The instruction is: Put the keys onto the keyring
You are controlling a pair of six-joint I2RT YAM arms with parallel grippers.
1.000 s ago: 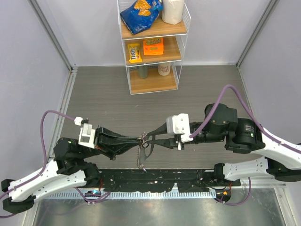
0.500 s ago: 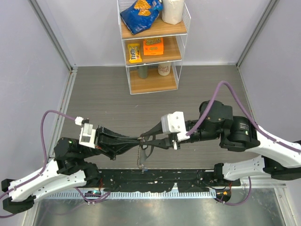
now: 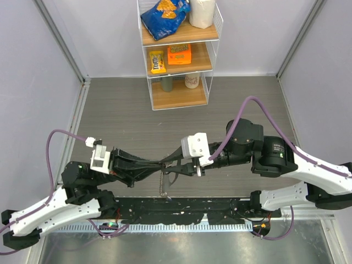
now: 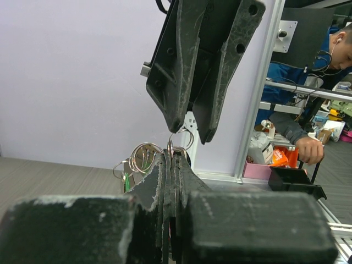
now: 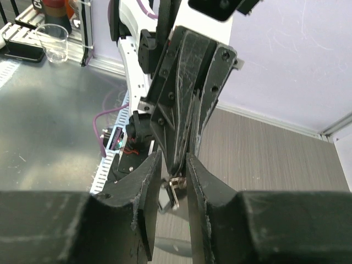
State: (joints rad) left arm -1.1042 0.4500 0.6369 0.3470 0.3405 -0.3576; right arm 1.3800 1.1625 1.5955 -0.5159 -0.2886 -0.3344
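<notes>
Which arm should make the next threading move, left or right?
Right, probably. The left gripper is shut on the keyring, anchoring it; the right gripper sits at that spot, jaws parted.

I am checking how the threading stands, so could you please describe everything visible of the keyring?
The keyring looks like a thin, silvery, floppy chain. Its top is pinched in the shut left end effector, and the rest trails limply toward the near side; whether its end rests on anything I cannot tell. In the left wrist view silvery wire loops bunch at that pinch, one small loop standing up between the right end effector's parted fingers without clearly touching them.
</notes>
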